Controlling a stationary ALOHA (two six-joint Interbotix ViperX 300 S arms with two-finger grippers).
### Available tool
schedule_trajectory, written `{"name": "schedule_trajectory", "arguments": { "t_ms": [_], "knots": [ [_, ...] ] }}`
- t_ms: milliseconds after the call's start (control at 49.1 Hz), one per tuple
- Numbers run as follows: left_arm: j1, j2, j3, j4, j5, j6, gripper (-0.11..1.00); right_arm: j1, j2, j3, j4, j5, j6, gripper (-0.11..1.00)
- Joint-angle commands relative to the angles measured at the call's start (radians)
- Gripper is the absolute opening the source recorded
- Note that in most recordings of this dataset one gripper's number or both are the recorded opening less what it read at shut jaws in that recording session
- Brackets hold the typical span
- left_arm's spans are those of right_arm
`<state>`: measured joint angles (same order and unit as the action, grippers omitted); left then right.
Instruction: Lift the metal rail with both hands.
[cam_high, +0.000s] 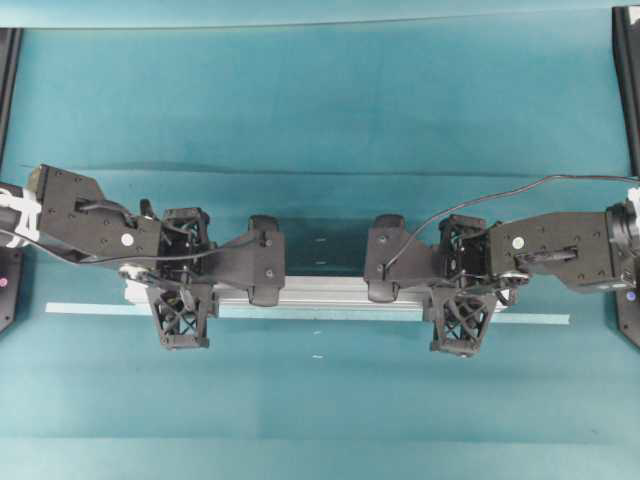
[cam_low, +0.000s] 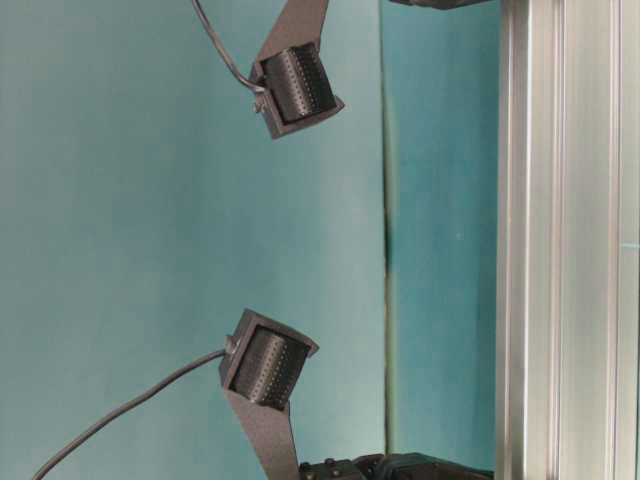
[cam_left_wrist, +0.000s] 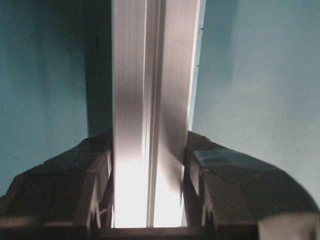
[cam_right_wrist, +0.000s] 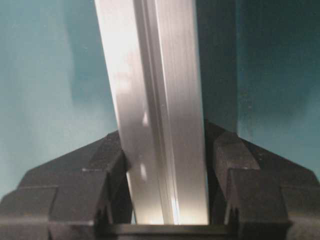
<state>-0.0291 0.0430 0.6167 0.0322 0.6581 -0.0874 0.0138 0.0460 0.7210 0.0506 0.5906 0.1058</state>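
**A:** Where is your long silver grooved aluminium rail (cam_high: 335, 292) right now?

**B:** You have it running left to right across the middle of the teal-covered desk (cam_high: 330, 130), just above the thin pale strip of tape (cam_high: 90, 308) that lies along the desk. In the table-level view the rail (cam_low: 565, 240) fills the right edge of the picture, and you cannot tell from there whether it is clear of the desk.

**A:** And your left black lattice-fingered end effector (cam_high: 182, 285)?

**B:** It is clamped on the rail near its left end. In your left wrist view the rail (cam_left_wrist: 152, 125) sits between the two black fingers (cam_left_wrist: 92, 185), which press against both of its sides.

**A:** The right one?

**B:** Your right black end effector (cam_high: 462, 292) grips the rail near its right end in the same way; in the right wrist view the rail (cam_right_wrist: 160, 125) runs between the fingers (cam_right_wrist: 232, 175), slightly slanted.
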Motion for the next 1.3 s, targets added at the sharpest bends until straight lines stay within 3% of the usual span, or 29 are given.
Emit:
{"name": "schedule_trajectory", "arguments": {
  "t_ms": [0, 387, 448, 591, 713, 1080, 1284],
  "knots": [
    [-0.011, -0.012, -0.005, -0.005, -0.041, 0.000, 0.28, -0.006, 0.008, -0.003, 0.006, -0.012, 0.017, 0.38],
    [-0.011, -0.014, 0.009, -0.003, -0.061, -0.011, 0.29, -0.006, 0.009, 0.002, 0.006, -0.037, 0.012, 0.38],
    [-0.011, -0.014, 0.011, -0.005, -0.060, -0.009, 0.38, -0.006, 0.009, 0.000, 0.006, -0.037, 0.011, 0.40],
    [-0.011, -0.015, 0.014, -0.005, -0.058, -0.011, 0.74, -0.005, 0.009, 0.000, 0.006, -0.040, 0.006, 0.78],
    [-0.011, -0.015, 0.018, -0.005, -0.061, -0.011, 0.80, 0.002, 0.009, 0.000, 0.002, -0.049, 0.005, 0.99],
    [-0.006, -0.034, 0.032, -0.003, -0.055, -0.006, 0.89, 0.002, -0.009, -0.002, 0.000, -0.067, 0.006, 0.98],
    [0.014, -0.121, 0.023, -0.005, -0.012, 0.009, 0.91, -0.012, -0.124, -0.003, 0.000, -0.072, 0.012, 0.98]
  ]
}}
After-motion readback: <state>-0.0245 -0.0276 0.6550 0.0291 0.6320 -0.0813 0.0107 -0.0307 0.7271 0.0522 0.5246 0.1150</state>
